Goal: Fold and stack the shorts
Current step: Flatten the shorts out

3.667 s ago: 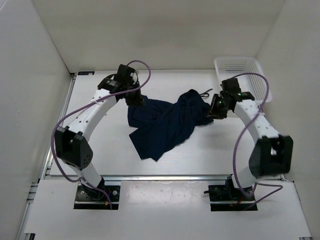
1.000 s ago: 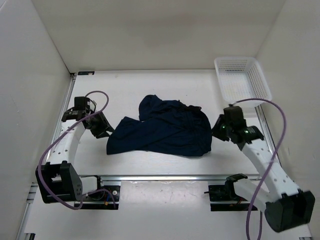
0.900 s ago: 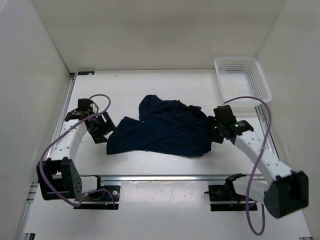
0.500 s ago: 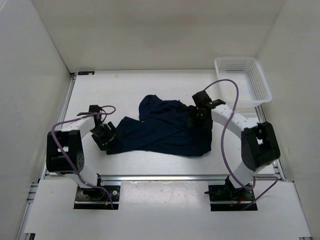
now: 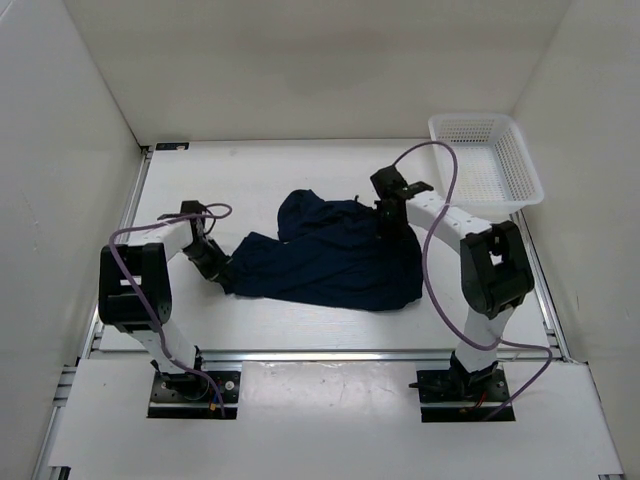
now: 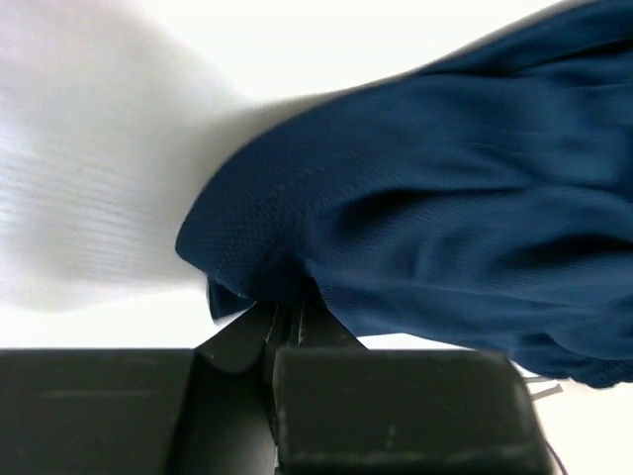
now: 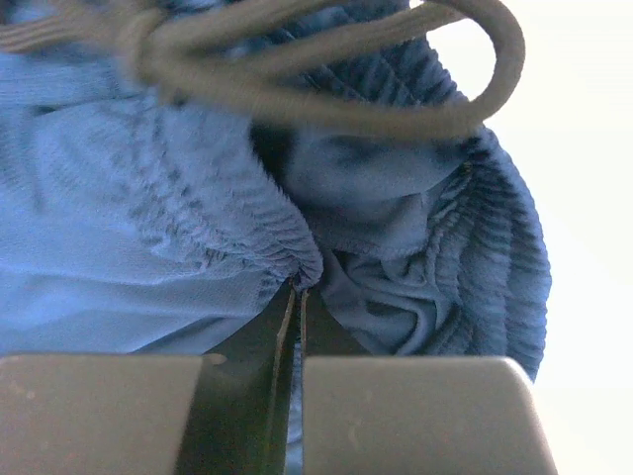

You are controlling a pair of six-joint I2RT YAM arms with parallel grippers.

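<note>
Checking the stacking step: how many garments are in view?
1: the shorts, crumpled mid-table, pinched at the left edge by the left gripper and at the waistband by the right gripper. Another underneath cannot be ruled out.

The middle of the desk [image 5: 250, 180] is taken up by the crumpled shorts [image 5: 330, 255], which are spread between the left end effector [image 5: 222, 268] at their left edge and the right end effector [image 5: 388, 215] at their far right. Bare desk is found behind the shorts, at far left and along the near edge. The far right corner is blocked by a white basket [image 5: 485, 160], and walls close in three sides.
</note>
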